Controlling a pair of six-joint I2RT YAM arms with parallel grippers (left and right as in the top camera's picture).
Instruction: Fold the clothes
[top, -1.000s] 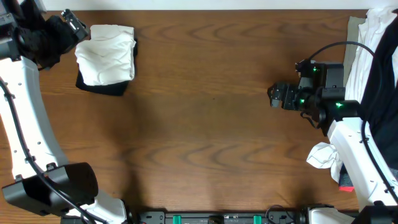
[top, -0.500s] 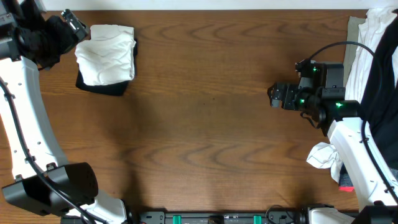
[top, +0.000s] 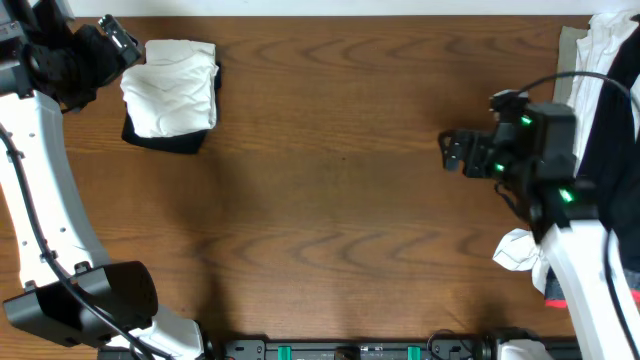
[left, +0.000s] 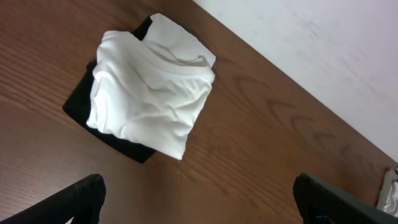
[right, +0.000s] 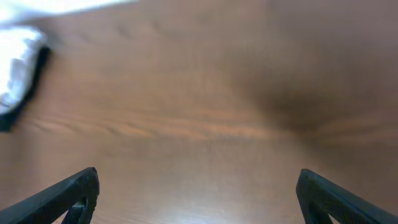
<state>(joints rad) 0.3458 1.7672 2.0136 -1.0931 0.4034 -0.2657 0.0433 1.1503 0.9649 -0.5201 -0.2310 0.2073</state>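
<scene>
Shifted back toward the unfolded pile (top: 598, 70): right arm (top: 545, 150), right fingers (right: 71, 193) apart over bare surface (top: 330, 200). Unmoved: left fingers (left: 84, 198) apart; folded white shirt (left: 149, 93) atop black garment (left: 76, 104), just ahead of them.

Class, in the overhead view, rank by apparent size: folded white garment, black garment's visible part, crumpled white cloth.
Largest: folded white garment.
Then black garment's visible part and crumpled white cloth, about alike, not ranked.
</scene>
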